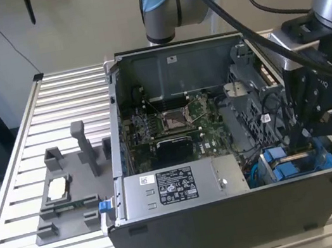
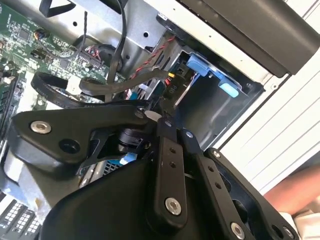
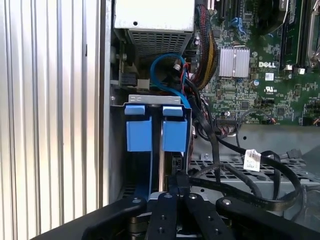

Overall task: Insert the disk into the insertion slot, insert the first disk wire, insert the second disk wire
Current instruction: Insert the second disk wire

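The disk (image 3: 139, 134), in its bright blue carrier, stands on edge inside the insertion slot (image 3: 150, 99), the dark cage at the case's corner on the exterior view's right (image 1: 301, 161). In both wrist views my gripper (image 3: 176, 192) is shut on the black plug of a flat black disk wire (image 3: 178, 179), just behind the carrier's blue tabs. In the second wrist view the gripper (image 2: 165, 117) holds the plug (image 2: 172, 90) at the cage's mouth, and the wire (image 2: 125, 82) trails back over the board. I cannot tell whether the plug is seated. In the exterior view the gripper (image 1: 307, 141) reaches down into that corner.
A silver power-supply box (image 1: 177, 186) fills the case's front. The green motherboard (image 1: 172, 123) lies behind it, crossed by loose black cables (image 3: 260, 175); a blue cable (image 3: 162, 70) loops beside the disk cage. A grey stand (image 1: 69, 192) sits on the slatted table (image 1: 65, 97). A person's hand (image 2: 295, 195) is near the case.
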